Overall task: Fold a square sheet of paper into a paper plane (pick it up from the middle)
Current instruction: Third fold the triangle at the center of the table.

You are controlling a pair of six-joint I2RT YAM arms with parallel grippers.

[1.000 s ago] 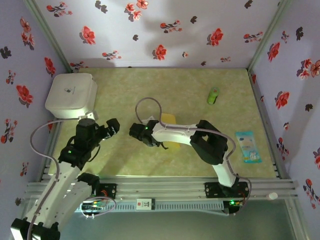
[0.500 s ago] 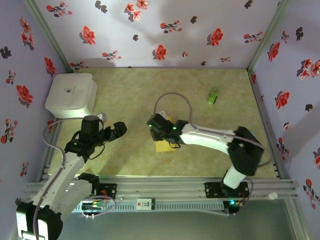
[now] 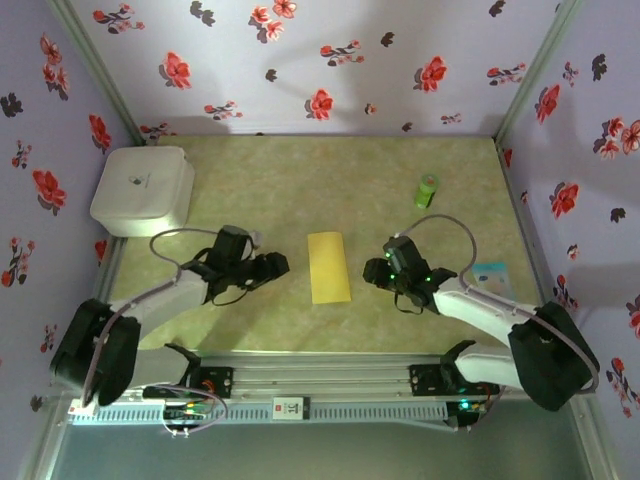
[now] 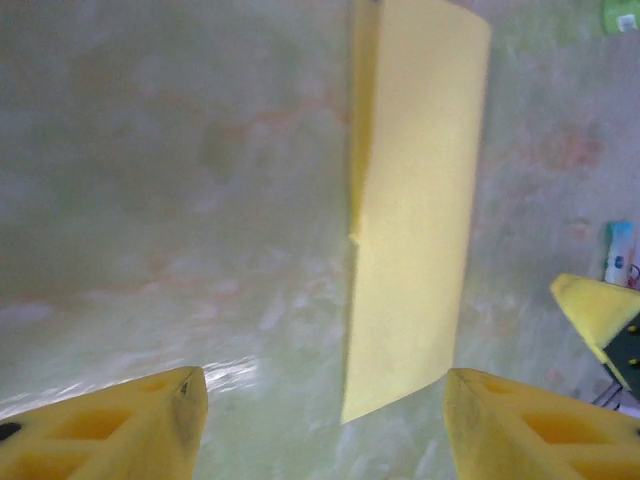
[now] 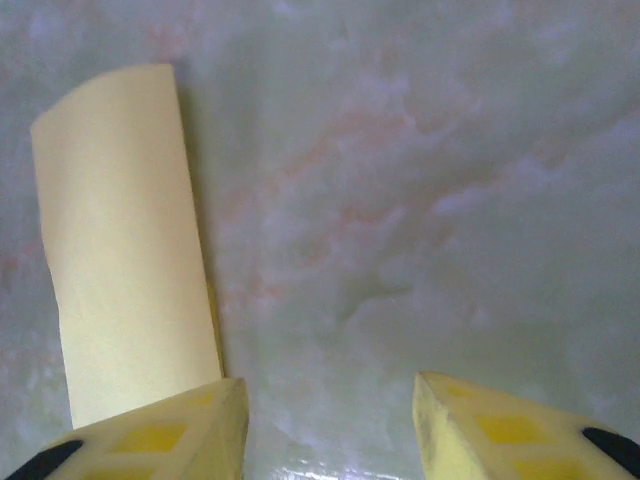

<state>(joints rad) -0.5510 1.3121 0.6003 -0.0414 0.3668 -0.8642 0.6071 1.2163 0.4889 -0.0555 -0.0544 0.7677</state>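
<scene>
Lying flat on the pale green marbled counter (image 3: 250, 180), the yellow sheet of paper (image 3: 329, 267) shows as a narrow rectangle, folded over on itself, its long sides running away from the arm bases. It sits near the middle of the counter, between the two claws and touching neither.

The left claw (image 3: 274, 265) hangs low to the paper's left, pointing toward it. In the left wrist view its two yellow fingers (image 4: 110, 420) stand wide apart at the bottom corners, with nothing between them but bare counter and the paper's near end. In that view the sheet of paper (image 4: 410, 200) shows a doubled edge along its left long side, with a small step about halfway where the layers do not quite match.

The right claw (image 3: 374, 270) hangs low to the paper's right, facing it from the other side. Seen from the right wrist, its fingers (image 5: 150, 435) are also spread and grip nothing, and the paper (image 5: 125, 240) lies ahead of them and to the left.

The one container, a white rounded box (image 3: 143, 188), stands at the far left corner, well apart from the paper. Its top is shut, and what it holds cannot be told. A small green cylinder (image 3: 427, 190) rests toward the far right. A blue packet (image 3: 492, 272) lies near the right edge, partly behind the right arm.
</scene>
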